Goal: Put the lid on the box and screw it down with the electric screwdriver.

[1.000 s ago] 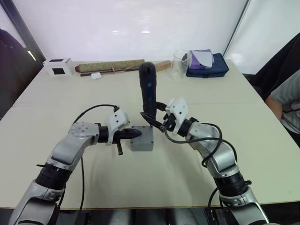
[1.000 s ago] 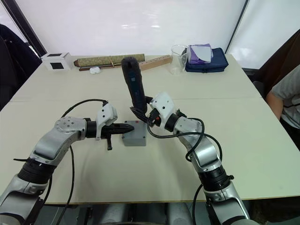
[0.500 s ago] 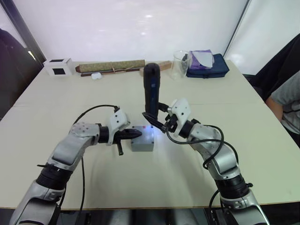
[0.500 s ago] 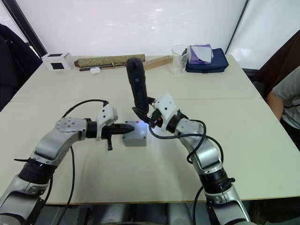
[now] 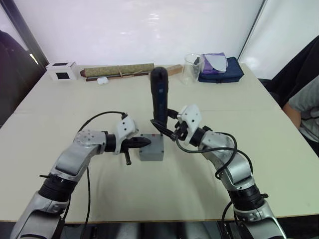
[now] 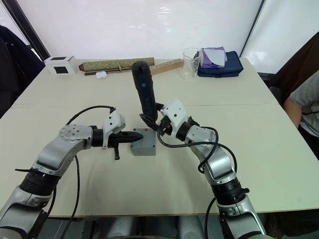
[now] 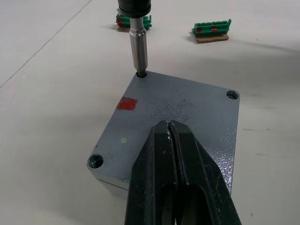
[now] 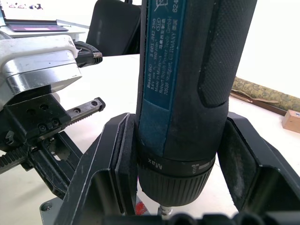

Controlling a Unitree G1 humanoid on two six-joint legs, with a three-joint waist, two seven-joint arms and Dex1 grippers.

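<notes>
Right gripper (image 5: 168, 133) clamps the electric screwdriver (image 5: 159, 97) upright, bit in a corner hole of the lid (image 7: 176, 115). Left gripper (image 7: 174, 154), fingers closed and empty, presses the lid onto the box (image 5: 151, 152). Any tilt could slip the bit from the screw.

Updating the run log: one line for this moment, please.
lid: on box | screwdriver: upright in right gripper, bit in corner hole | left gripper: shut, on lid

Head stereo eyes look forward and down across the table (image 5: 209, 99). Wrist cameras sit close, sharing the box (image 7: 178, 117) and electric screwdriver (image 8: 187, 93).

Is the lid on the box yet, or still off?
On. The lid lies flat over the box, and the electric screwdriver has its bit in a corner hole.
</notes>
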